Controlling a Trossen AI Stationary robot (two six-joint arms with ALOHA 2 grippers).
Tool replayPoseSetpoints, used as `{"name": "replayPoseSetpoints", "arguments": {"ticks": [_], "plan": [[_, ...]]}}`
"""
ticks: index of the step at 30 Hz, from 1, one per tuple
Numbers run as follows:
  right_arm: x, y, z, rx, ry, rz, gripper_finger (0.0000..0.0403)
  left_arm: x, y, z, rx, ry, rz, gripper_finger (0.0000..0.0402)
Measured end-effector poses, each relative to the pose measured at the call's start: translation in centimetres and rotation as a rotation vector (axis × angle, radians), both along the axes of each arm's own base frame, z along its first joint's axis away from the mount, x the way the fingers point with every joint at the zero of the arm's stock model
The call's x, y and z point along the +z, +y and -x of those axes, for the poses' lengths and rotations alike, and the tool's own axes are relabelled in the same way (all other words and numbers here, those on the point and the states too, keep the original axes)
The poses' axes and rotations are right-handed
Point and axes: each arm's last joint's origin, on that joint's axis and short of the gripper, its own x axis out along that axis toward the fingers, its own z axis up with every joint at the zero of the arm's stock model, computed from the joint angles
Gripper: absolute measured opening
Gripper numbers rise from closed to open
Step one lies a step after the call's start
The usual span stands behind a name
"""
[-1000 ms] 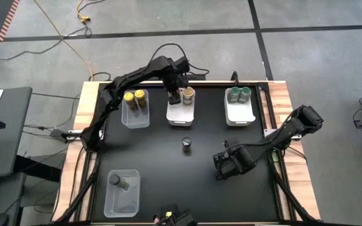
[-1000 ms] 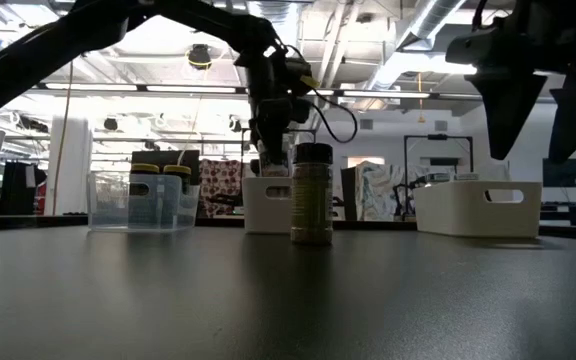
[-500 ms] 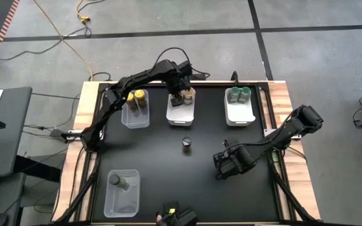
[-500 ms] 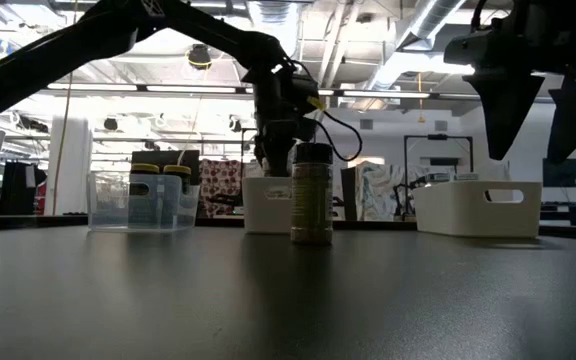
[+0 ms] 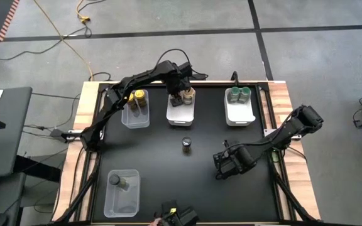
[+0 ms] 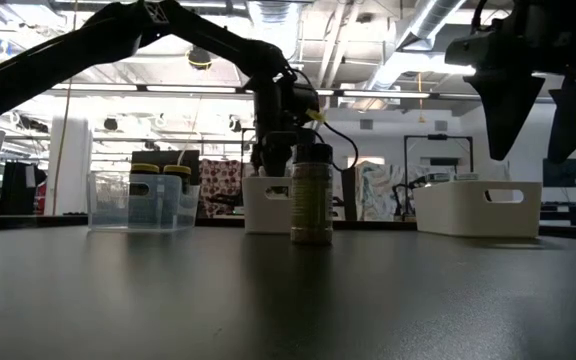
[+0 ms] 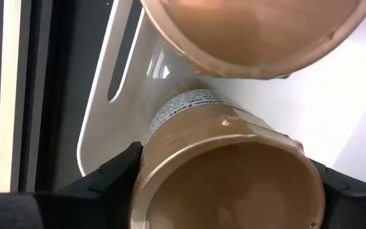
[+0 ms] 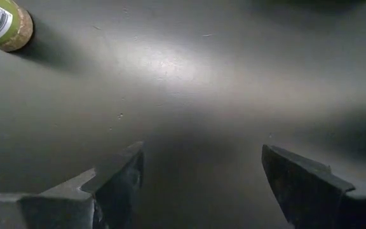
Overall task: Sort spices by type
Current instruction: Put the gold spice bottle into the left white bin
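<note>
My left gripper (image 5: 180, 98) points down over the middle white bin (image 5: 181, 113) at the table's far side, shut on a spice jar with a tan-brown top (image 7: 227, 172). A second tan-topped jar (image 7: 253, 32) stands in the same bin, right beside it. One lone spice jar (image 5: 186, 145) stands on its base at the middle of the black table. My right gripper (image 5: 222, 164) hangs open above the bare table to the right of that jar, with nothing between its fingers (image 8: 116, 181). My left gripper pinches the jar's tan-brown cap (image 7: 170, 159) by two opposite sides, one finger (image 7: 110, 181) on each. The fingers come from above, pointing down. The jar hangs upright below them inside the white bin; I cannot tell whether its base touches the bin's floor.
A clear bin (image 5: 135, 112) with two yellow-topped jars stands left of the middle bin, and a white bin (image 5: 239, 112) with green-topped jars to its right. Another clear bin (image 5: 121, 191), near the front left, holds a dark-topped jar.
My left gripper has sunk toward the middle white bin with the tan-topped jar, which stays upright in its fingers.
</note>
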Motion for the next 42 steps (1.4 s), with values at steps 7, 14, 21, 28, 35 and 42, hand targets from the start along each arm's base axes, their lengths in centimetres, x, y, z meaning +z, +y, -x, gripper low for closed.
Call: {"name": "replayPoseSetpoints", "arguments": {"ticks": [7, 14, 21, 28, 35, 42], "plan": [[0.00, 0.02, -0.03, -0.002, -0.005, -0.002, 0.0342, 0.02, 0.07, -0.09, -0.049, 0.000, -0.024, 0.0280], [0.00, 0.02, -0.04, -0.003, -0.005, -0.002, 0.0342, 0.16, 0.25, -0.20, -0.045, -0.004, -0.055, 0.0280], [0.00, 0.04, -0.07, -0.003, -0.009, -0.004, 0.0342, 0.16, 0.26, -0.20, -0.027, -0.004, -0.054, 0.0280], [0.00, 0.10, -0.08, -0.001, -0.012, -0.006, 0.0342, 0.16, 0.31, -0.17, -0.009, 0.015, -0.086, 0.0288], [0.00, 0.10, -0.08, -0.001, -0.012, -0.006, 0.0342, 0.16, 0.37, -0.13, -0.009, 0.023, -0.097, 0.0330], [-0.01, 0.10, -0.08, -0.001, -0.012, -0.005, 0.0342, 0.17, 0.35, -0.11, -0.006, 0.023, -0.093, 0.0337]]}}
